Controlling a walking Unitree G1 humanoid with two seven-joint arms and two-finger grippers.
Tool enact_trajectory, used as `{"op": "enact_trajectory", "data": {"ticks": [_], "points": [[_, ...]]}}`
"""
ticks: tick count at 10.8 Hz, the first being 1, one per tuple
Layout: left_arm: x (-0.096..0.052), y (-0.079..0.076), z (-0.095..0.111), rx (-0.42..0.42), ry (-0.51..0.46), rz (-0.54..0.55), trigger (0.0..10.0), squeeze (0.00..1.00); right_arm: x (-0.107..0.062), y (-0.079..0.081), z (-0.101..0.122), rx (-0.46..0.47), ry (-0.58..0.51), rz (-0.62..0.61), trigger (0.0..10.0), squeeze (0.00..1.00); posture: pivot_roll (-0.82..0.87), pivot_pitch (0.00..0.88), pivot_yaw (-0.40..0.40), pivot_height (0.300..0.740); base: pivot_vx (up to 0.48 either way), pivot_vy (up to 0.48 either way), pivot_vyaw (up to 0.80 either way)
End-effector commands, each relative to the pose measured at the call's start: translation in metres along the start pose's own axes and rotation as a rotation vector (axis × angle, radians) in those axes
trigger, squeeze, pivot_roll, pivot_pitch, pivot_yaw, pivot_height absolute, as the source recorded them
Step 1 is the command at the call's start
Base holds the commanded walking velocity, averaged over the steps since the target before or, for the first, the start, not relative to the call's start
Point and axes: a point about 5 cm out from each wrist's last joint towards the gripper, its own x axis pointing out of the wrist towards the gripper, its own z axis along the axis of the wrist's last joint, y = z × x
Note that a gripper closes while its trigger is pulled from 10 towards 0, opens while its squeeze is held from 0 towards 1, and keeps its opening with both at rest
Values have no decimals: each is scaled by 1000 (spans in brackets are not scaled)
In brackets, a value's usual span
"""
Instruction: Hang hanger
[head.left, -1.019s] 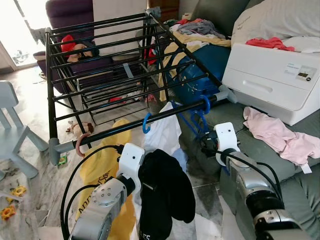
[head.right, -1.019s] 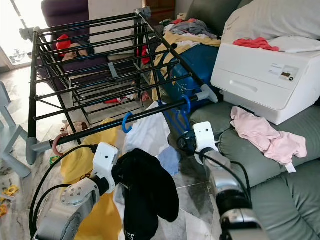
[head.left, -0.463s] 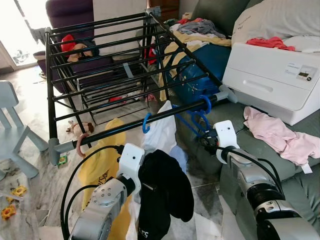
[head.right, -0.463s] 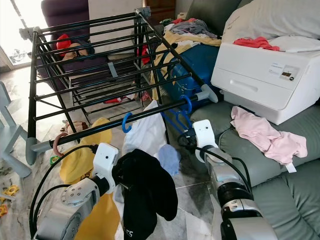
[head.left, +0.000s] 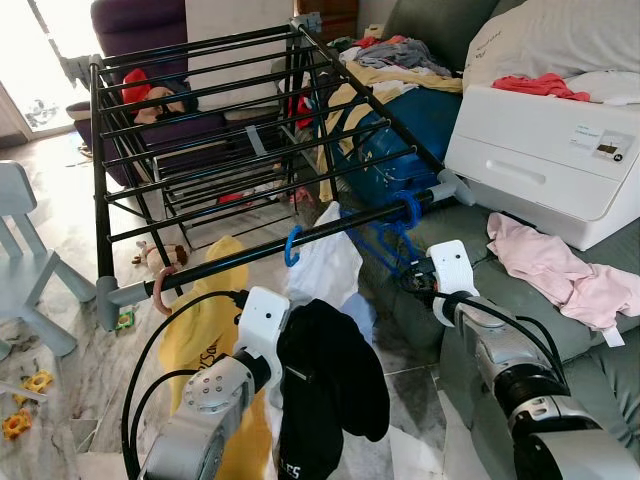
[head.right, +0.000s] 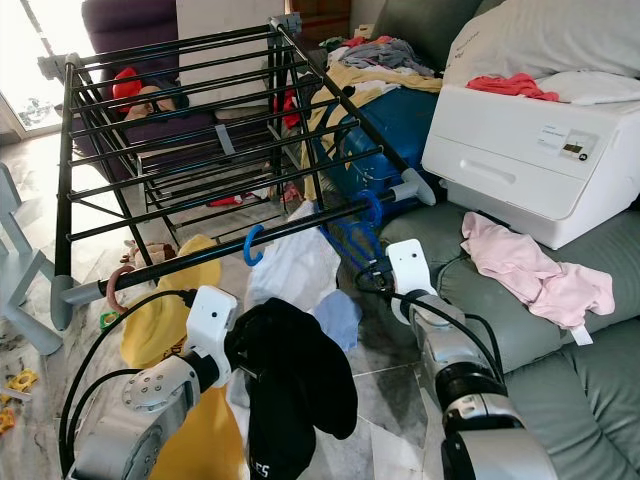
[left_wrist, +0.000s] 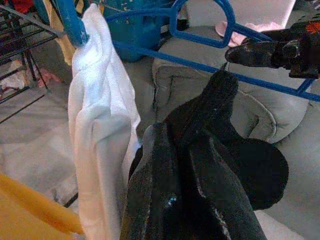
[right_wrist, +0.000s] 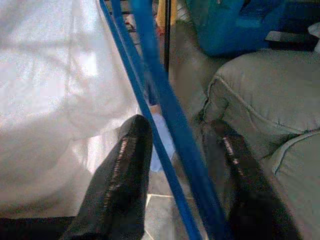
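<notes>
The blue hanger (head.left: 385, 240) is hooked over the drying rack's front rail (head.left: 300, 243). The right gripper (right_wrist: 175, 185) is held just below that rail, fingers spread, the hanger's bars passing between them. The left gripper (left_wrist: 210, 115) is wrapped by a black garment (head.left: 330, 385); its state cannot be told.

Silver arms, white wrists, black cables

floor (head.left: 70, 330): pale marble, toys lying on it
sofa (head.left: 590, 370): grey, clothes on it
chair (head.left: 25, 255): small, grey
light: bright, from the far left
</notes>
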Motion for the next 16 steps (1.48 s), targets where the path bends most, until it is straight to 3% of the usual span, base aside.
{"op": "enact_trajectory", "data": {"ticks": [1, 4, 5, 6, 7, 10, 11, 12, 15, 16], "points": [[0, 0, 6, 22, -19, 4, 10000, 0, 2, 1, 8, -1, -25, 9, 0, 0, -66, 0, 49, 740, 0, 0, 0], [1, 0, 6, 23, -16, 4, 10000, 0, 3, 1, 9, -2, -30, 2, 0, 0, -65, 0, 50, 740, 0, 0, 0], [1, 0, 6, 24, -16, 4, 10000, 0, 3, 3, 9, -5, -28, 0, 627, 0, -65, 0, 50, 740, 0, 0, 0], [1, 0, 6, 25, -14, 4, 10000, 0, 3, 4, 7, -4, -19, -10, 2784, 0, -66, 0, 51, 740, 0, 0, 0], [1, 0, 6, 26, -14, 4, 10000, 0, 3, 4, 4, -11, -7, -20, 10000, 0, -65, 0, 51, 740, 0, 0, 0], [1, 1, 6, 26, -12, 8, 10000, 0, 4, 2, 4, -8, 0, -34, 10000, 0, -64, 0, 50, 740, 0, 0, 0], [1, 1, 6, 27, -11, 7, 10000, 0, 3, 1, 5, -5, -6, -38, 588, 0, -64, 0, 51, 740, 0, 0, 0], [1, 1, 6, 28, -11, 8, 10000, 0, 3, 1, 7, 3, -18, -36, 0, 0, -65, 0, 51, 740, 0, 0, 0], [0, 1, 8, 44, -34, 27, 10000, 0, 0, 2, 20, 3, -135, -47, 0, 0, -66, 0, 51, 740, 0, 0, 0], [-1, 1, 10, 45, -53, 35, 10000, 0, -6, 6, 20, -3, -204, -54, 10000, 0, -68, 0, 51, 740, 0, 0, 0]]}}
